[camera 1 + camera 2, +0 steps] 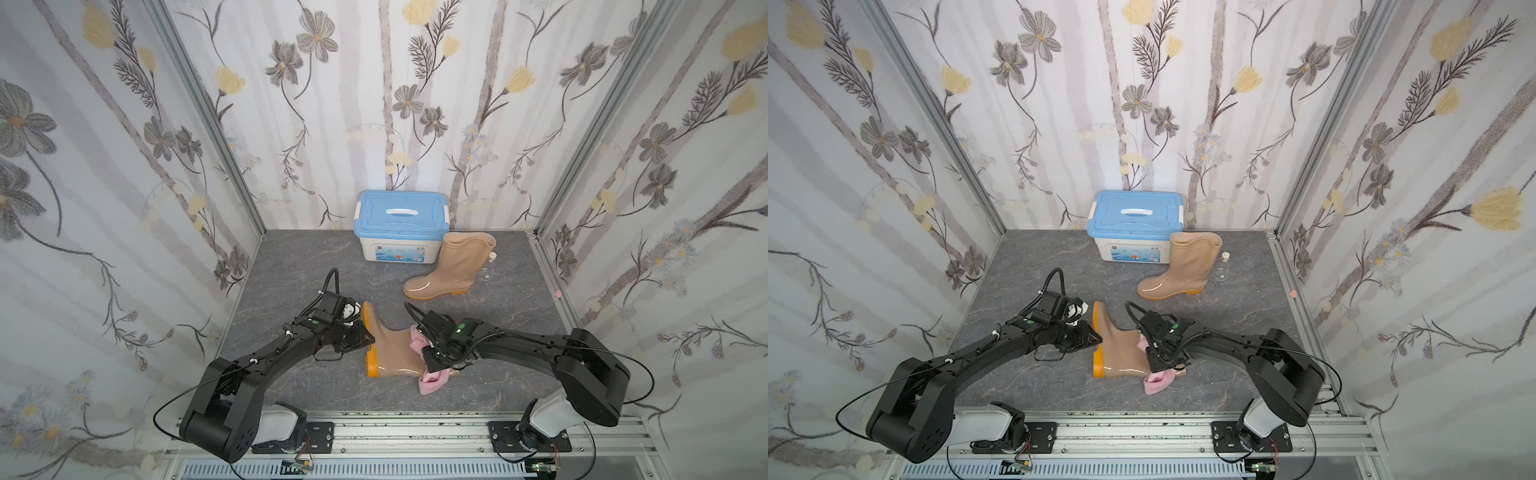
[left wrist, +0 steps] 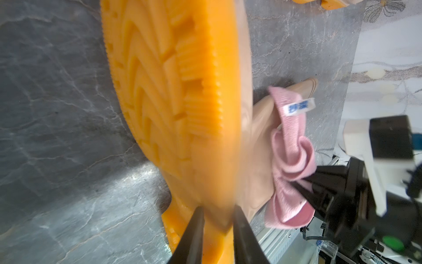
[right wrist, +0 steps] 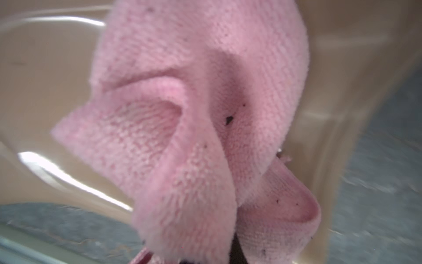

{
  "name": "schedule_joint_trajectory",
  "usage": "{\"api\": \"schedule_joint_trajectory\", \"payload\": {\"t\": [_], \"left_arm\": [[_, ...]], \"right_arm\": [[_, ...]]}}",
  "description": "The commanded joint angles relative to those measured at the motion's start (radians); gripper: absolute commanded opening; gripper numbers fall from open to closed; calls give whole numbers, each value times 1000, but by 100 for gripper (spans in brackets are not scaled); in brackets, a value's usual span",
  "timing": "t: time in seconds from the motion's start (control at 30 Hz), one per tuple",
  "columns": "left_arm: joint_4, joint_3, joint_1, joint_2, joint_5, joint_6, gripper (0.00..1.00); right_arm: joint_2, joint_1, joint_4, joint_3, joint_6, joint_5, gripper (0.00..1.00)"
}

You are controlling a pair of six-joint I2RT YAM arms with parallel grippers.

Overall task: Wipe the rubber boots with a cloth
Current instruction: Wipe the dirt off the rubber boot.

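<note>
One tan rubber boot [image 1: 392,351] [image 1: 1121,353] lies on its side mid-floor, its orange sole [image 2: 173,91] facing the left arm. My left gripper [image 1: 368,338] [image 2: 218,219] is shut on the sole's edge near the heel. The other boot [image 1: 449,266] [image 1: 1183,266] stands upright by the box. The pink cloth [image 1: 432,380] [image 1: 1158,380] [image 2: 290,155] [image 3: 194,102] is bunched against the lying boot's shaft [image 3: 45,80]. My right gripper [image 1: 432,359] [image 2: 304,182] is shut on the cloth, which hides its fingertips in the right wrist view.
A white box with a blue lid [image 1: 401,226] stands against the back wall. A small glass bottle [image 1: 491,259] sits just right of the upright boot. Wallpapered walls close in three sides, and an aluminium rail [image 1: 395,432] runs along the front.
</note>
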Motion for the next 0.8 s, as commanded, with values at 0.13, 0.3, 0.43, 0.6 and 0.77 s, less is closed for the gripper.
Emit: {"api": "schedule_joint_trajectory", "payload": {"t": [0.13,0.3,0.43,0.6,0.77], "left_arm": [[0,1,8,-2,-106,8,25],[-3,3,8,0,-107,6,25],[-5,0,9,-7,-113,8,25],[-6,-5,10,-6,-116,7,25],[-9,-6,10,-9,-121,8,25]], "right_arm": [[-275,-188,-135,-113,70,97,0],[-219,-73,26,43,-35,37,0],[-25,29,135,217,-62,-51,0],[154,96,285,302,-44,-193,0],[253,135,311,334,-42,-259,0]]}}
